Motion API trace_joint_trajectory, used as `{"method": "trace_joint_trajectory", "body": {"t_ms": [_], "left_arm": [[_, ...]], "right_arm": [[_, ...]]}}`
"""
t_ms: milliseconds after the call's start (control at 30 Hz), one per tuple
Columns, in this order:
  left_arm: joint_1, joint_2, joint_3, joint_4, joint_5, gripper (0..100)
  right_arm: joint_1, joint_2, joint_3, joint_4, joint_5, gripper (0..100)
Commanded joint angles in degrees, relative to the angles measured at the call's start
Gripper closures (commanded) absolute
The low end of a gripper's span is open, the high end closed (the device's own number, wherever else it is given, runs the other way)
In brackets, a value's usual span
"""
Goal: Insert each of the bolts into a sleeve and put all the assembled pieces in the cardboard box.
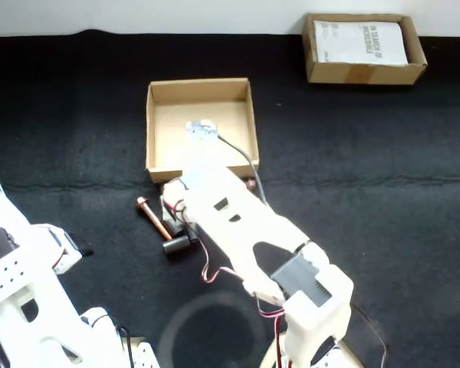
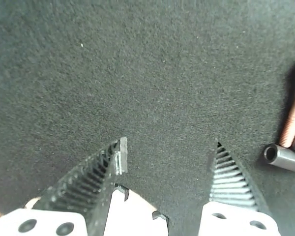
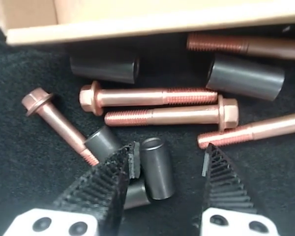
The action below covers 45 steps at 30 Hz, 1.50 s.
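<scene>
Right gripper [image 3: 170, 150] gapes above a sleeve [image 3: 157, 169] while 2 bolts [image 3: 246, 45] run off-frame.

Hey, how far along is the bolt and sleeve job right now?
Done: nothing that shows; the box looks empty. In hand: nothing held; the right gripper hangs open over a sleeve, the left gripper open over bare mat. Left: the bolts and sleeves lie loose by the box, all to be joined and boxed.
</scene>
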Motion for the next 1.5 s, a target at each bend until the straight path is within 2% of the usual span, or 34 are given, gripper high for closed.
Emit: {"method": "trace_joint_trajectory", "body": {"t_ms": [0, 633, 700, 800, 1100, 1467], "left_arm": [[0.2, 0.0, 1.7, -2.6, -0.1, 73], [0.2, 0.2, 2.9, -7.4, -0.1, 73], [0.2, 0.2, 2.9, -7.6, -0.1, 73], [0.2, 0.2, 2.9, -7.8, -0.1, 73], [0.2, 0.0, 3.9, -7.8, 0.0, 73], [0.3, 0.0, 4.5, -7.3, 0.3, 73]], "right_arm": [[-1.1, -0.4, 0.0, -0.5, -2.2, 79.6], [-0.8, 9.5, -2.1, -0.4, -1.8, 80.3], [-0.8, 9.3, -2.2, -0.4, -1.8, 85.1], [-0.5, 9.3, -3.6, -0.1, -1.8, 98.7], [3.8, 9.1, -4.0, 0.5, -1.8, 99.1], [4.6, -3.9, -17.6, 20.0, -1.8, 99.1]]}}
